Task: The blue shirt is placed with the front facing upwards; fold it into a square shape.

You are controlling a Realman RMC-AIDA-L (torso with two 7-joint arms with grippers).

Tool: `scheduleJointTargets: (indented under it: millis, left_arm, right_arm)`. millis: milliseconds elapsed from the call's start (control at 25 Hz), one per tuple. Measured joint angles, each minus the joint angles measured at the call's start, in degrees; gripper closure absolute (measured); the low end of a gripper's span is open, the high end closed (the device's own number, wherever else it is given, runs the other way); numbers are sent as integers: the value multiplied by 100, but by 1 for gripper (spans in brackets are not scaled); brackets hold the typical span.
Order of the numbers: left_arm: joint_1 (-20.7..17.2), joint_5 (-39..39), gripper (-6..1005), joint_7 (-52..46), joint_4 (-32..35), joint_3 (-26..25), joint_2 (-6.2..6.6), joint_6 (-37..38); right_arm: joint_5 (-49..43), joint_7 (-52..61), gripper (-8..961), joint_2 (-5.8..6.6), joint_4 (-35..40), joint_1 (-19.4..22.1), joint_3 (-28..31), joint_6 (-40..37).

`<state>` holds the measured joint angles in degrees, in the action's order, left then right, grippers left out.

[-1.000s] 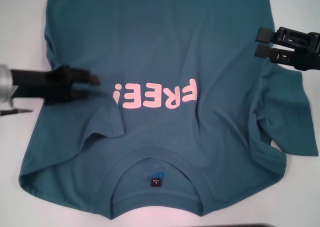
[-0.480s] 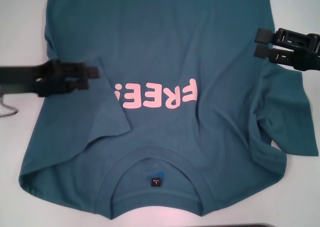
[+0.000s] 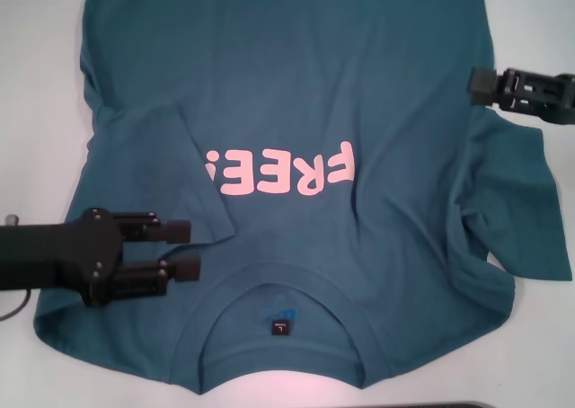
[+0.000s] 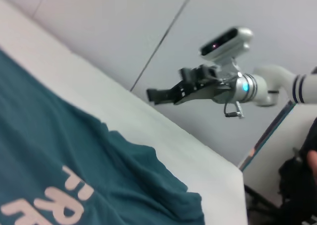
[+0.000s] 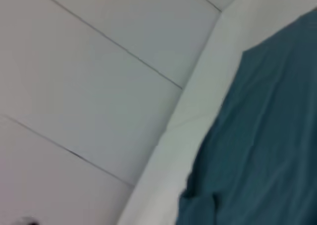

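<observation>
The blue shirt (image 3: 314,111) lies spread front-up over most of the white surface (image 3: 36,57), its collar (image 3: 278,287) at the near edge and the pink print (image 3: 278,172) mid-chest. The sleeve (image 3: 171,170) on the robot's left is already turned inward over the body, presumably the first fold toward a square. The left tool (image 3: 187,248) hovers over the shoulder near the collar, its fingers spread and holding nothing. The right tool (image 3: 478,82) waits above the shirt's right edge, by the still-unfolded sleeve (image 3: 521,201); it is spread.
</observation>
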<state>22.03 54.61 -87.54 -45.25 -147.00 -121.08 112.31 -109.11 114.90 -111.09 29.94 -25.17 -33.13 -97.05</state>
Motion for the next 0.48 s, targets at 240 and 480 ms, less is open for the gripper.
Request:
scheduleJointTargets:
  millis: [240, 480]
  left_arm:
    - [-138, -3, 421, 643, 127, -68, -137, -358]
    - [-5, 10, 385, -119, 215, -352, -36, -458]
  right_arm:
    - [-201, 306, 127, 297, 100, 132, 35, -128]
    - [-1299, 952, 128, 582, 468, 373, 66, -539]
